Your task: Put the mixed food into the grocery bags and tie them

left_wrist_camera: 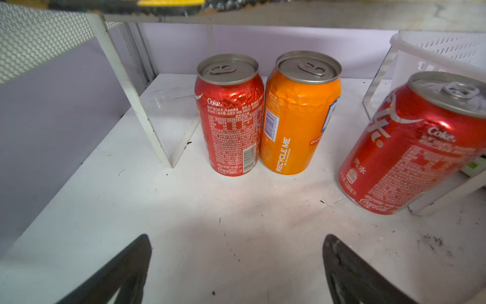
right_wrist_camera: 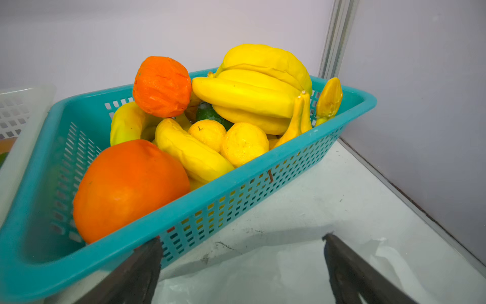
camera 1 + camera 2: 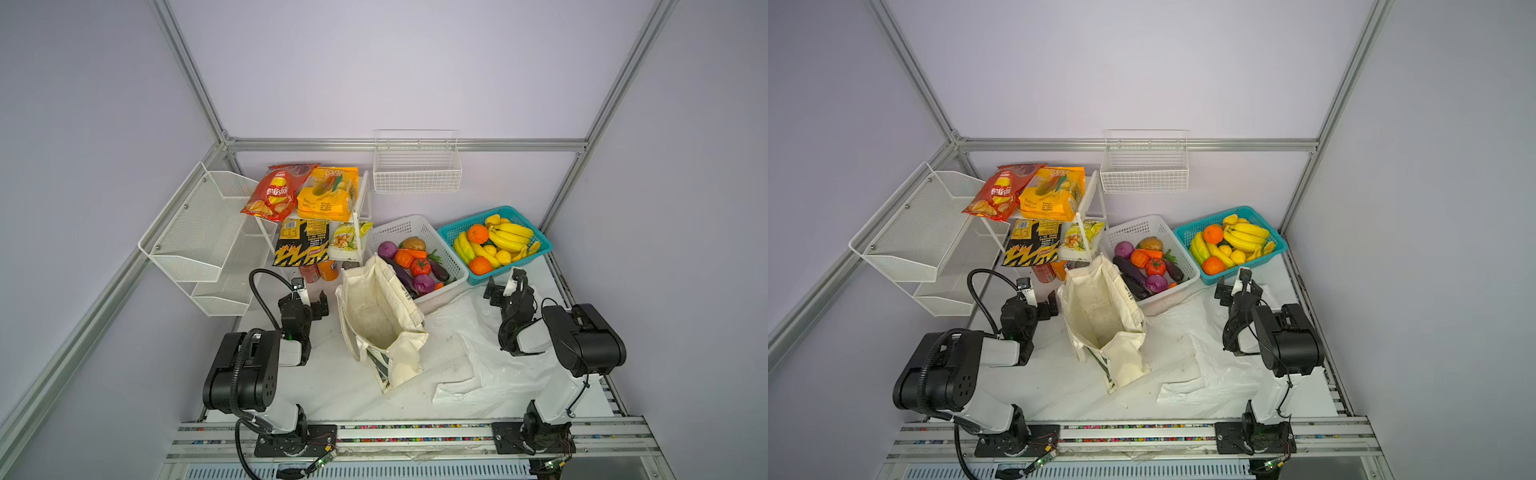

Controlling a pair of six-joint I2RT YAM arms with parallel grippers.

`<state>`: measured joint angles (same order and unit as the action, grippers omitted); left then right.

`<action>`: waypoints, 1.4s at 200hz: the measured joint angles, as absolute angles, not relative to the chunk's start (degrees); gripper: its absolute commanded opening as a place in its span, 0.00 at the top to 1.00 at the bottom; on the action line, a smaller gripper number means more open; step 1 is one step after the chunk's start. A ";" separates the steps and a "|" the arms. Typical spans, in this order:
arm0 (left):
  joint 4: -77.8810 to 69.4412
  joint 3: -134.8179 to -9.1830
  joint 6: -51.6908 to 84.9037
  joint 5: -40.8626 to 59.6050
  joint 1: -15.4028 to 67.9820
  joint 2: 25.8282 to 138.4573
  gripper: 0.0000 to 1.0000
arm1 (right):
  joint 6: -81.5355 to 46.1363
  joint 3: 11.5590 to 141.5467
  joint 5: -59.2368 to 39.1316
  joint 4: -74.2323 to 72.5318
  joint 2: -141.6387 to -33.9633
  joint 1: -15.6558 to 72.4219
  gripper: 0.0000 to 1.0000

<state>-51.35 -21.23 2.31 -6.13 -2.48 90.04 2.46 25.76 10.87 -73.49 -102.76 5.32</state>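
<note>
Status: nothing picked, nothing bagged

Canvas tote stands open between my arms, plastic carrier bag spread beside it. Left gripper wide open, empty, facing upright Coke can under rack. Right gripper wide open, empty, at teal basket holding both oranges. Black snack packet on rack's lower shelf.

Table: white, scuffed.
Tote: stood open at mid-table, touching the white basket.
Bag: spread flat to the right of the tote.
Teal basket: set in the back right corner, just beside the white basket.
Rack: stood at the back left.
Top shelf: loaded with a red packet and a yellow packet.
Lower shelf: loaded with a black packet and a pale packet.
Under rack: red can and orange can stood upright on the table, touching; second red can set near them.
</note>
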 measured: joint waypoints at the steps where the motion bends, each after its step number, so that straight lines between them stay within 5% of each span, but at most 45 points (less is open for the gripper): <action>1: -51.37 -21.23 2.31 -6.13 -2.48 90.06 0.00 | 2.46 25.74 10.87 -73.49 -102.76 5.32 0.03; 235: -51.27 -21.21 2.33 -6.26 -2.48 89.60 0.00 | 2.46 25.76 10.87 -73.47 -102.67 5.39 0.03; 280: -36.69 -21.28 10.46 -15.90 -2.22 68.64 0.00 | -3.88 25.85 16.78 -61.71 -84.05 6.44 0.06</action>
<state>-36.69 -21.28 10.46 -15.90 -2.22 68.64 -3.88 25.85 16.78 -61.71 -84.05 6.44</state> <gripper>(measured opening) 0.995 0.960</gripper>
